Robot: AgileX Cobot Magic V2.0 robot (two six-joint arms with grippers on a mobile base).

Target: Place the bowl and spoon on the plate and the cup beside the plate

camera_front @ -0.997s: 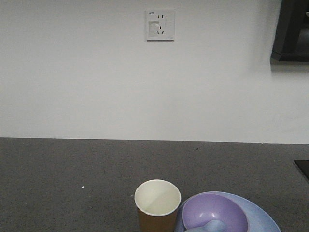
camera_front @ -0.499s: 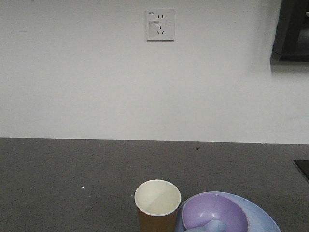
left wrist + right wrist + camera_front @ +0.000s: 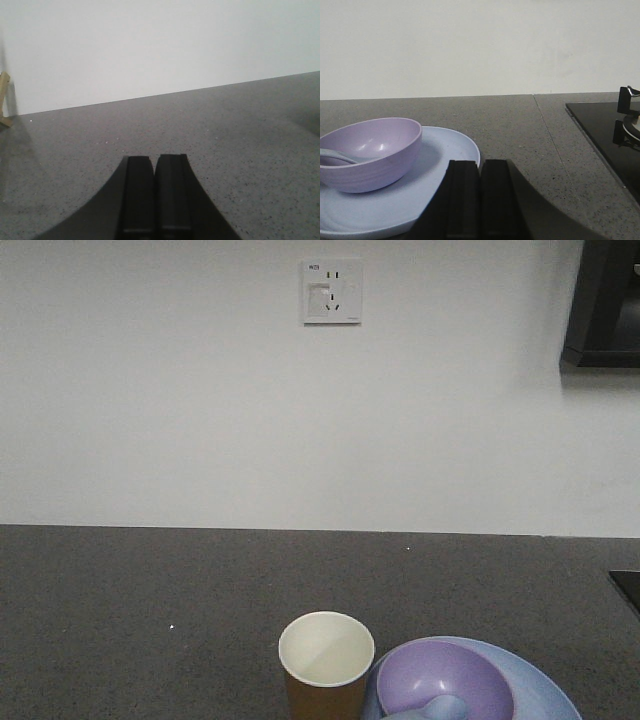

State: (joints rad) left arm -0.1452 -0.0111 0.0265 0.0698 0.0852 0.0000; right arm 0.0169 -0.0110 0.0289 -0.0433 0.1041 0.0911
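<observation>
The lavender bowl (image 3: 443, 682) sits on the pale blue plate (image 3: 545, 690) at the bottom edge of the front view, with the pale blue spoon (image 3: 440, 709) resting in it. The brown paper cup (image 3: 326, 660) stands upright just left of the plate, touching or nearly touching its rim. From the right wrist view the bowl (image 3: 370, 152) is on the plate (image 3: 440, 160), the spoon handle (image 3: 335, 157) inside it. My right gripper (image 3: 480, 167) is shut and empty by the plate's right rim. My left gripper (image 3: 155, 162) is shut and empty over bare counter.
A dark speckled counter (image 3: 150, 600) runs back to a white wall with a socket (image 3: 331, 291). A black cooktop (image 3: 605, 135) with a pan support (image 3: 627, 100) lies to the right of the plate. A wooden object (image 3: 4, 100) stands at the far left.
</observation>
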